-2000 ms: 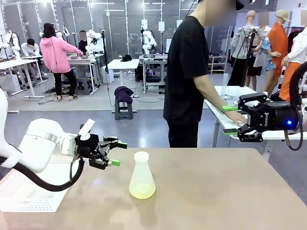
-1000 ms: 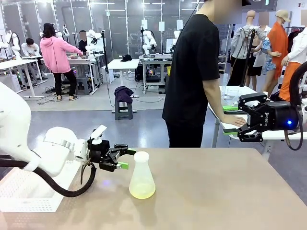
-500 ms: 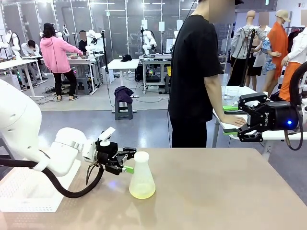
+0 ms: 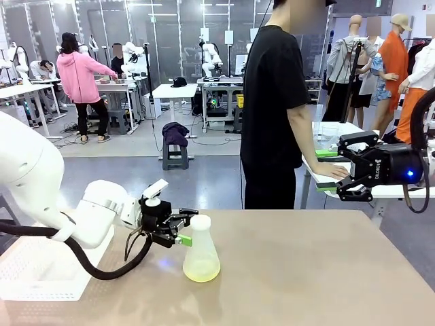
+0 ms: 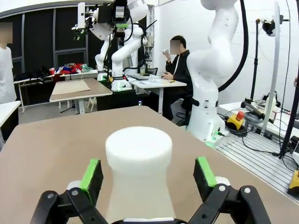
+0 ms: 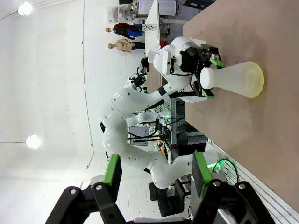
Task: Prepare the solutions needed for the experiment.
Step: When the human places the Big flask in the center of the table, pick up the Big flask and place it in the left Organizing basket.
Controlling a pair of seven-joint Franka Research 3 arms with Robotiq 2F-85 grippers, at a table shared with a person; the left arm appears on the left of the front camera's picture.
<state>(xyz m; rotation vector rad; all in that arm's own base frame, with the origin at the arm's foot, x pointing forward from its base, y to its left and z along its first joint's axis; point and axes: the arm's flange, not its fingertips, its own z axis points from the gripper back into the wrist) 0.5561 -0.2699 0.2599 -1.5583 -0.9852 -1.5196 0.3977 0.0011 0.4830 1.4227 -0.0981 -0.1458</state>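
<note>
One flask [image 4: 201, 250] stands upright on the tabletop [image 4: 306, 272], roughly midway between the near and far edges and left of the middle. It is frosted and conical with a narrow neck, and a shallow layer of pale yellow-green solution [image 4: 201, 273] shows through its base. There is one such vessel and two robot arms.

The left tool [image 4: 188, 227] sits at the flask's neck with its jaws spread wide — one green pad on either side of the neck. In the left wrist view the white neck [image 5: 139, 161] rises between the two pads [image 5: 91, 173], with a visible gap on each side, so the pads do not press on it. The flask's body and the liquid are cut off by the bottom edge of that view.

The right tool [image 4: 326, 169] hangs in the air high above the right part of the tabletop, well apart from the flask, its jaws parted with nothing between them. Its arm is cut off by the right edge of the picture.

One person in a black shirt [image 4: 272, 88] stands past the far edge — a hand [image 4: 334, 168] rests on a second, white table [image 4: 360, 136] behind, partly hidden by the right tool.
</note>
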